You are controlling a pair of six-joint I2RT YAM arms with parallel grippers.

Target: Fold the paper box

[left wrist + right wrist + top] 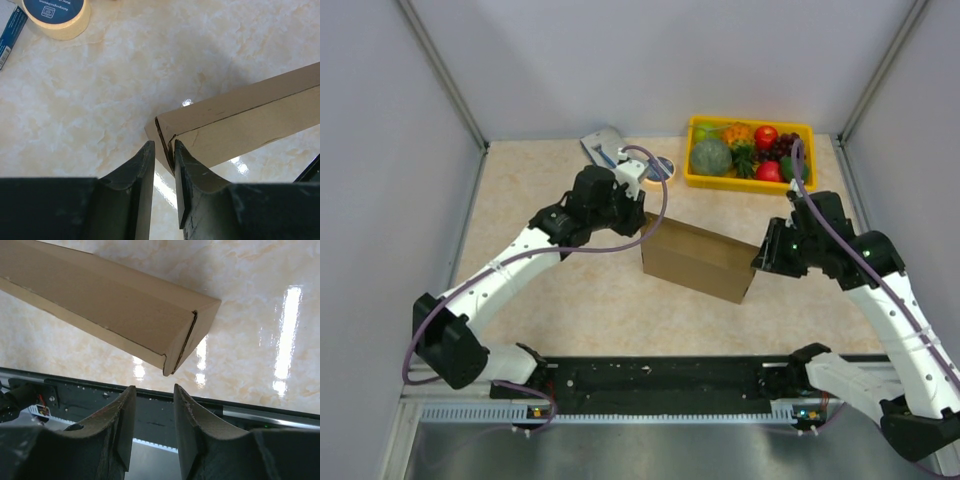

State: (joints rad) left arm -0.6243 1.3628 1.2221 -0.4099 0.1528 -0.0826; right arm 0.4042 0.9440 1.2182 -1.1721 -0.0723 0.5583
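Note:
The paper box [695, 262] is a plain brown carton lying mid-table, folded into a long closed shape. My left gripper [642, 212] is at its far left end. In the left wrist view the jaws [163, 145] are narrowly open, and the box's [250, 120] corner edge lies against the right finger [187, 170], with a gap to the left finger. My right gripper [760, 262] is at the box's right end. In the right wrist view it [153, 387] is open and empty, with the box's [115, 305] end corner just beyond the fingertips.
A yellow tray [740, 183] of plastic fruit stands at the back right. A tape roll [662, 167] [57, 15] and a blue-grey packet [602, 143] [10, 35] lie at the back, behind the left gripper. A black rail [660, 378] [150, 410] runs along the near edge.

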